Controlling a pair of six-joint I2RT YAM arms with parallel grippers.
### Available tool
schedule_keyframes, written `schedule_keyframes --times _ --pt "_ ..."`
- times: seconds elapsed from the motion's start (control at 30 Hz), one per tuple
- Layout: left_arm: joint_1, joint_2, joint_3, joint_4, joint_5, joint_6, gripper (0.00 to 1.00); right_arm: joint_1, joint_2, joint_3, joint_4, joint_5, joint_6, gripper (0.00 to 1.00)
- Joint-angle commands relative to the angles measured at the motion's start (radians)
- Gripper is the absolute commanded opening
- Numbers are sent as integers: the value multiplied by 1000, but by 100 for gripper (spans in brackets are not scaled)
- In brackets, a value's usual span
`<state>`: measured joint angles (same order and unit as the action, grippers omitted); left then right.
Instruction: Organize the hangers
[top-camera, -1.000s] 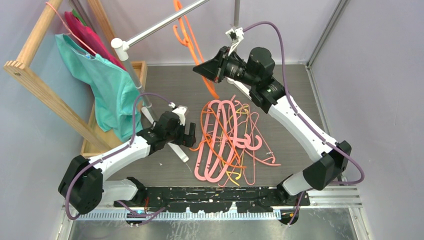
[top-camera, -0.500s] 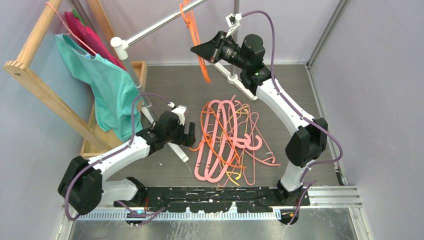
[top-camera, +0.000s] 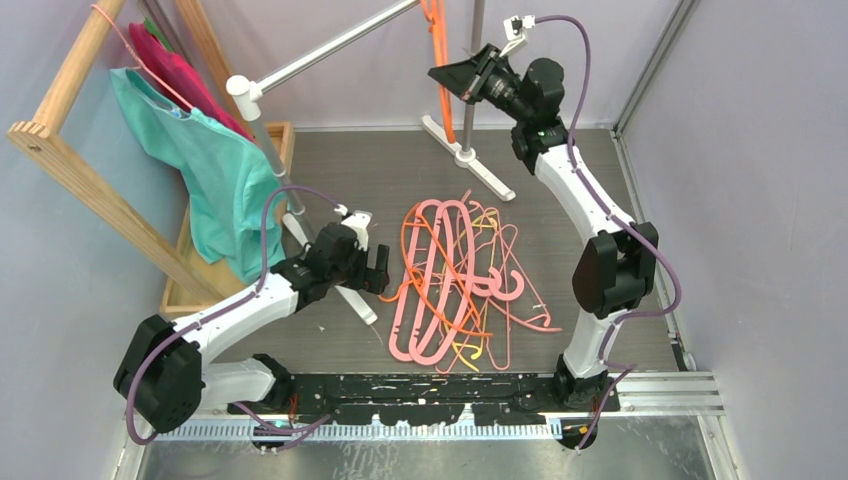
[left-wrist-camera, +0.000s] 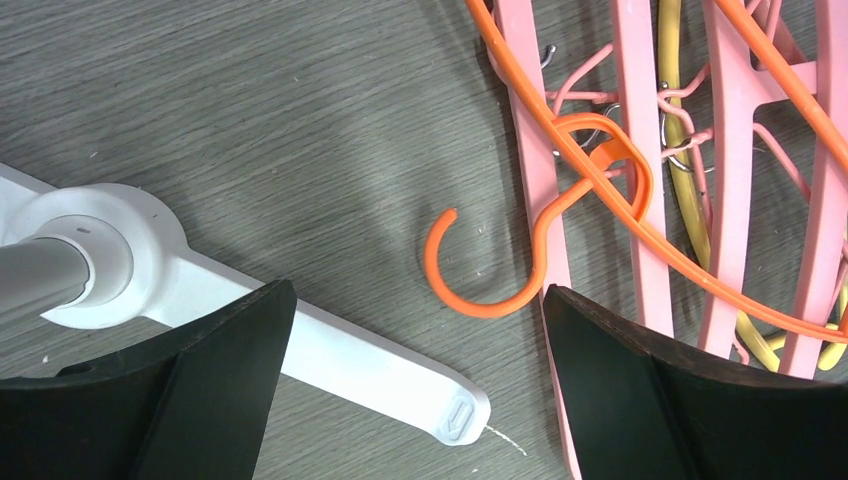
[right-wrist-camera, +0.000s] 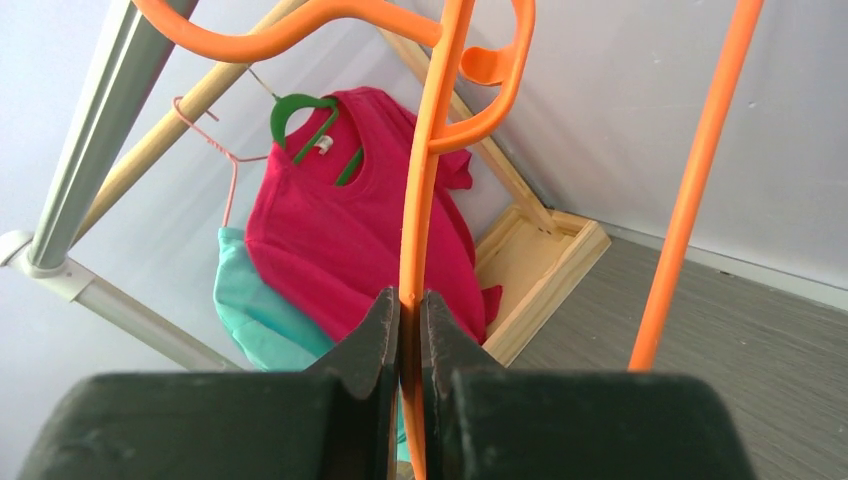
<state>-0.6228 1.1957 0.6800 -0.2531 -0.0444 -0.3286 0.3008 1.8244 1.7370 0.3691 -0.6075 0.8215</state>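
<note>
Grey floor (left-wrist-camera: 250, 120), rack foot (left-wrist-camera: 330, 350) beside hangers (left-wrist-camera: 640, 150)

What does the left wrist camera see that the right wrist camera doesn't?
Only the left wrist view shows the pile of hangers on the grey floor, the white rack foot and the open left claw. Only the right wrist view shows the right claw pinching an orange hanger, with a magenta shirt, a teal garment and a wooden frame behind. Both show the grey floor.
</note>
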Motion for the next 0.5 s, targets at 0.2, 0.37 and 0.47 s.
schedule_keyframes --times 0.2,0.37,0.47 --pt "-1 -7 39 12 -21 -10 98 -50 17 -27 -8 -41 47 58" --pt "-1 -13 31 12 -25 -10 98 -68 -53 -137 59 -35 43 72" --pt "-1 -13 28 11 -24 -9 98 -77 -132 -221 51 11 -14 80"
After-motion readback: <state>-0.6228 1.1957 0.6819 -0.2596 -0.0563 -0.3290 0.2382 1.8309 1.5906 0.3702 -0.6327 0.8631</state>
